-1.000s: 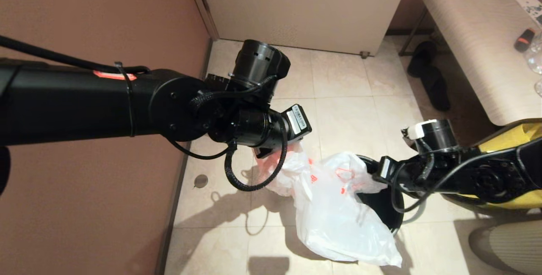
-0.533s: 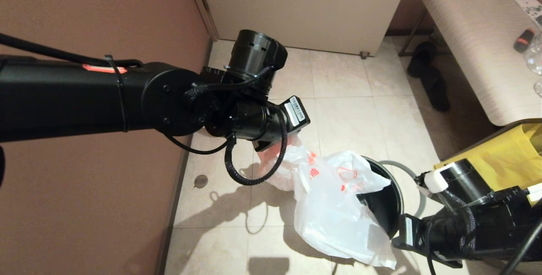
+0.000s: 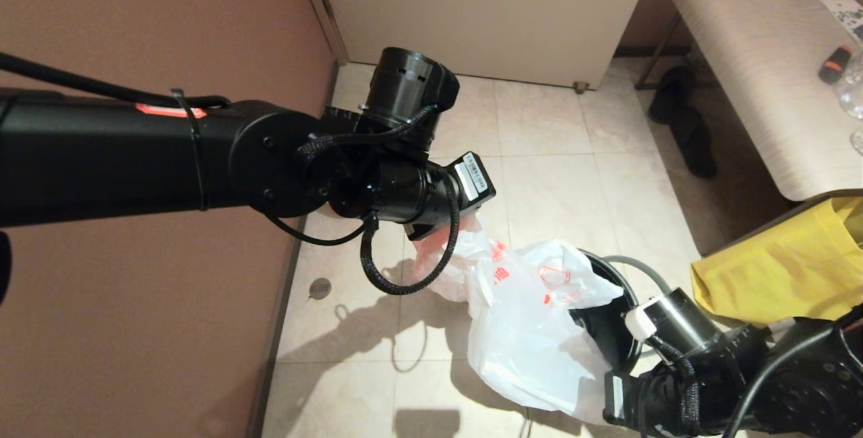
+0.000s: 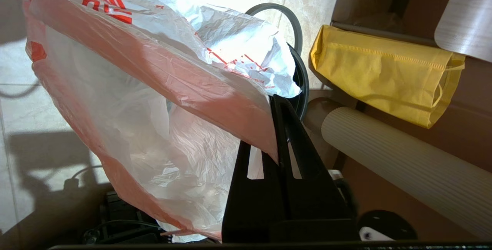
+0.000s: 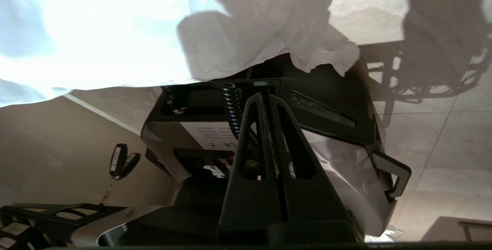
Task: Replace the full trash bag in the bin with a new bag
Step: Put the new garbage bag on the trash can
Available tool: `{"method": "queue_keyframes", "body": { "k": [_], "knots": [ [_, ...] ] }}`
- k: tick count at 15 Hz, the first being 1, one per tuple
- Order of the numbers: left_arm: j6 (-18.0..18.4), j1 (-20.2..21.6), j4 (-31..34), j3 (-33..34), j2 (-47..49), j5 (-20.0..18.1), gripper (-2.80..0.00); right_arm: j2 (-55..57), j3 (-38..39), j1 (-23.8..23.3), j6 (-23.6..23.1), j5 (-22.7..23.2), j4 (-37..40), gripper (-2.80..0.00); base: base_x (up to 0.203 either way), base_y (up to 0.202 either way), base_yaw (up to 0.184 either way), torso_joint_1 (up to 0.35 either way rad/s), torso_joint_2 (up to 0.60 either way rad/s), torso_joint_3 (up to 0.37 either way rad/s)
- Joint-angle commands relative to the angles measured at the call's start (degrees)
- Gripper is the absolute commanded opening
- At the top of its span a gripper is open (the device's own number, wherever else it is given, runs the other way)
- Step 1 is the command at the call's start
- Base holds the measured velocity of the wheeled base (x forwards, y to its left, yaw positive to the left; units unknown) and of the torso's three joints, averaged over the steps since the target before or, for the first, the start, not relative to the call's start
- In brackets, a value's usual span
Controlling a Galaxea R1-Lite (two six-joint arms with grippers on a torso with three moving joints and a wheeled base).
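The right arm has swung from beside the bin (image 3: 610, 330) down to the lower right corner of the head view. The new bag (image 3: 532, 330) drapes over the bin's near rim, mostly outside it. The left gripper (image 4: 280, 100) is clamped on the bag's pink edge. The right gripper (image 5: 265, 98) is closed, holding nothing.
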Motion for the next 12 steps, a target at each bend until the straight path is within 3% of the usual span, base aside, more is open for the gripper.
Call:
{"method": "queue_keyframes", "body": {
  "k": [1, 3, 6, 12],
  "knots": [
    [-0.3, 0.0, -0.5, 0.2, 0.1, 0.1, -2.80, 4.6, -0.1, 0.6, 0.2, -0.1, -1.0, -2.80, 0.000, 0.000, 0.000, 0.000, 0.00, 0.000],
    [-0.3, 0.0, -0.5, 0.2, 0.0, 0.1, -2.80, 7.7, -1.1, 0.7, 0.0, -1.6, -4.5, -2.80, 0.000, 0.000, 0.000, 0.000, 0.00, 0.000],
    [-0.3, -0.1, -0.5, 0.2, -0.1, 0.1, -2.80, 10.6, -6.2, -1.1, -0.8, -7.7, -7.8, -2.80, 0.000, 0.000, 0.000, 0.000, 0.00, 0.000],
    [-0.1, -1.0, -0.6, 0.6, 0.0, -0.1, -2.80, 14.4, -14.9, -8.1, -4.1, -8.1, -13.1, -2.80, 0.000, 0.000, 0.000, 0.000, 0.00, 0.000]
  ]
}}
